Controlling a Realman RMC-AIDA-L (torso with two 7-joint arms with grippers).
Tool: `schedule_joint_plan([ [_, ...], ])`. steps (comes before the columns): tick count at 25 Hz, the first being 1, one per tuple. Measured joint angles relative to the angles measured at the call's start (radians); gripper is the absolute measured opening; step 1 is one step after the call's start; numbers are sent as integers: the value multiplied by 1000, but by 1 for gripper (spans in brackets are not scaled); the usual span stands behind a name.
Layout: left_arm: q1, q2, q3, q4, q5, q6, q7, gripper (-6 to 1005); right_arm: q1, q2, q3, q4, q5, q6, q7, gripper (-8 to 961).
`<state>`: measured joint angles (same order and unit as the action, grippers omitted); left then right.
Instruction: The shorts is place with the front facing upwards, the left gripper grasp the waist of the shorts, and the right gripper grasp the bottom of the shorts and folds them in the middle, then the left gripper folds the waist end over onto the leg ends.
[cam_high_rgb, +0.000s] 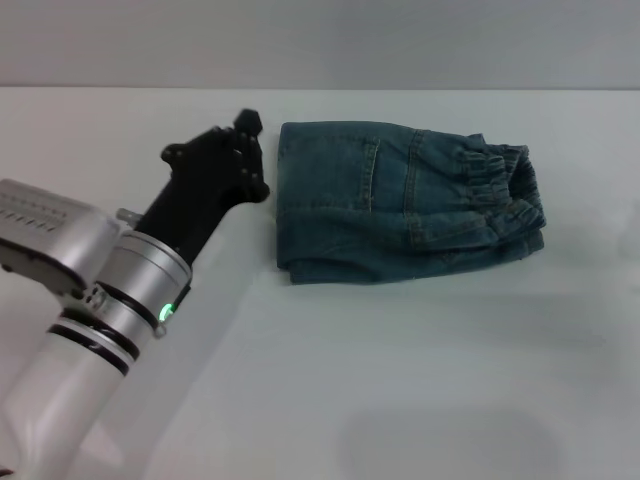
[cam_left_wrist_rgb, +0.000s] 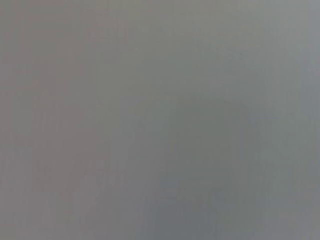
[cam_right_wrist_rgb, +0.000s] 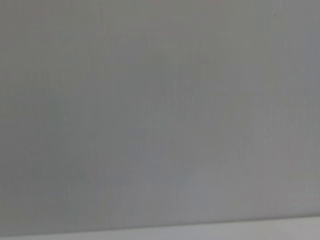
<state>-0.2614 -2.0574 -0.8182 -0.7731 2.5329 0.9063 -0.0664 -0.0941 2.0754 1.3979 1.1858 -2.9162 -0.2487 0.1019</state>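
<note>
On the left of the head view we see the left arm (cam_high_rgb: 100, 300) reaching forward over the white table (cam_high_rgb: 400, 380), its silver links ending in a black wrist with a small green light on the ring. The left gripper (cam_high_rgb: 245, 135) sits at the tip of that arm, just beside the left edge of the shorts (cam_high_rgb: 400, 200), close to it, though we cannot tell whether it touches the cloth. We see the gripper only from behind, so we cannot tell how its jaws stand, but they grasp nothing.

Moving right, the shorts lie flat on the table in the far middle of the view, denim blue, folded into a compact, roughly rectangular bundle. The smooth folded edge faces the left gripper, with layers of cloth showing along the near edge. The gathered elastic waistband (cam_high_rgb: 510, 185) lies at the right end of the bundle, on top, with seams and a pocket line running across the upper layer.

The right gripper does not appear in the head view. Both wrist views show us only a plain grey surface, with a paler strip along one edge of the right wrist view
</note>
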Motion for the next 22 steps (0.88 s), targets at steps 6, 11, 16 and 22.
schedule_joint_plan([
  [6, 3, 6, -55, 11, 0, -20, 19, 26, -17, 0, -44, -30, 0, -164, -48, -2],
  [11, 24, 4, -65, 17, 0, -16, 84, 193, -22, 1, -124, -104, -1, -398, -153, -1],
  [16, 42, 1, -89, 13, -2, -19, 100, 343, -21, 3, -153, -166, 14, -575, -159, 26],
  [22, 55, 2, -109, 11, -6, -13, 104, 528, -24, 3, -157, -205, 94, -611, -157, 162],
])
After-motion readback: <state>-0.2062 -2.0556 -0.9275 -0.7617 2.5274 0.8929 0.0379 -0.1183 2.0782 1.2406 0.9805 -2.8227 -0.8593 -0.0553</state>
